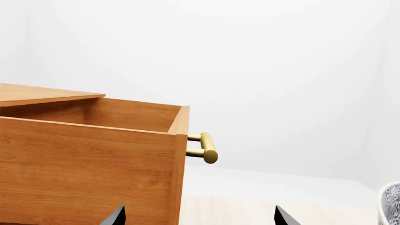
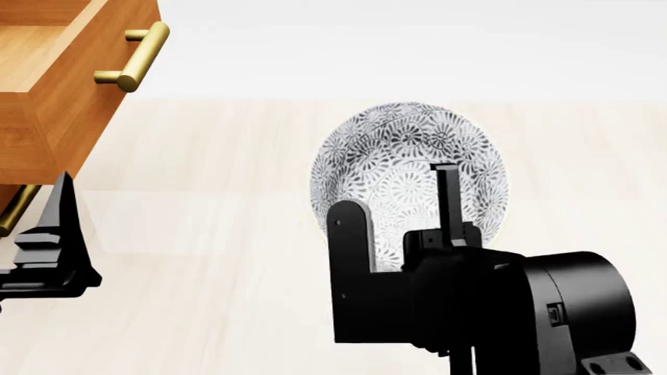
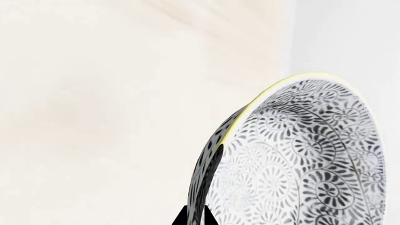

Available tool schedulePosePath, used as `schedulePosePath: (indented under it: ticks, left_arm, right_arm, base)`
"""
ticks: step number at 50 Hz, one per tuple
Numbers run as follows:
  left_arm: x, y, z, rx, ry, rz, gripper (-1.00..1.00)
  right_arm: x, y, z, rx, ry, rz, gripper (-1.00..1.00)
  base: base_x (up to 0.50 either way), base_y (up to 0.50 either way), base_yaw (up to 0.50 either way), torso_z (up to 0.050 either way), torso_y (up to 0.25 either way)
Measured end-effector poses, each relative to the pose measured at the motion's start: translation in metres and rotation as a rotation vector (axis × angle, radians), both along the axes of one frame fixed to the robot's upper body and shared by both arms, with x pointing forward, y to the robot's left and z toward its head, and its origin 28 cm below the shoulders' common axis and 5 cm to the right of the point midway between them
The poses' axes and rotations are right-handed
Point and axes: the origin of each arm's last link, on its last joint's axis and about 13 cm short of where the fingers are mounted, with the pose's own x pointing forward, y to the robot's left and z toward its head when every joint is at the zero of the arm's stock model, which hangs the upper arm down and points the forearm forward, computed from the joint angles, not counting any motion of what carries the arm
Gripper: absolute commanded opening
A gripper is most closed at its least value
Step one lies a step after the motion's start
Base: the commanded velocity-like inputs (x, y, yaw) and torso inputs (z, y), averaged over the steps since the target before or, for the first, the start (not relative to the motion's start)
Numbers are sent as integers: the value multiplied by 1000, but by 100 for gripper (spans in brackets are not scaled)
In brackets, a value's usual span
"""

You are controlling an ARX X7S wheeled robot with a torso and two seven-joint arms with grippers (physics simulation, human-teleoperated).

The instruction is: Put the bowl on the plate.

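The bowl [image 2: 401, 160], white with a dense grey-black floral pattern and a thin yellowish rim, hangs tipped on its side above the pale floor. My right gripper [image 2: 448, 187] is shut on its wall. In the right wrist view the two dark fingertips [image 3: 181, 218] pinch the rim of the bowl [image 3: 300, 159] from both sides. A sliver of the bowl [image 1: 392, 201] shows at the edge of the left wrist view. My left gripper [image 1: 200, 216] stands open and holds nothing; it shows at the left in the head view [image 2: 58, 226]. The plate is out of view.
An open wooden drawer [image 1: 93, 140] with a brass handle [image 1: 209, 147] juts out close in front of my left gripper. The head view has the drawer [image 2: 52, 78] and its handle [image 2: 136, 55] at the upper left. Pale floor [image 2: 208, 234] lies below both arms.
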Motion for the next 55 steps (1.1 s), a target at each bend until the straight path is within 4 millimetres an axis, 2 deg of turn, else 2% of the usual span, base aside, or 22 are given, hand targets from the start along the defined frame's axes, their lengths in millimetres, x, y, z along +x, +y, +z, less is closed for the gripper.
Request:
schedulePosePath:
  ticks: [9, 19, 34, 55]
  left_arm:
    - [-2, -1, -3, -21, 11, -4, 100]
    - [-1, -2, -5, -30, 12, -9, 100]
    - [-1, -1, -5, -33, 12, -3, 100]
    - [-2, -1, -3, -30, 7, -4, 100]
  right_arm:
    - [-39, -16, 23, -11, -61, -51, -100]
    - [-80, -38, 26, -9, -88, -149, -100]
    - [-119, -65, 11, 15, -89, -288, -100]
    - [-156, -81, -31, 34, -38, -365, -100]
  base:
    - [0, 0, 0, 0, 0]
    - [0, 0, 0, 0, 1]
    - [0, 0, 0, 0, 0]
    - [0, 0, 0, 0, 0]
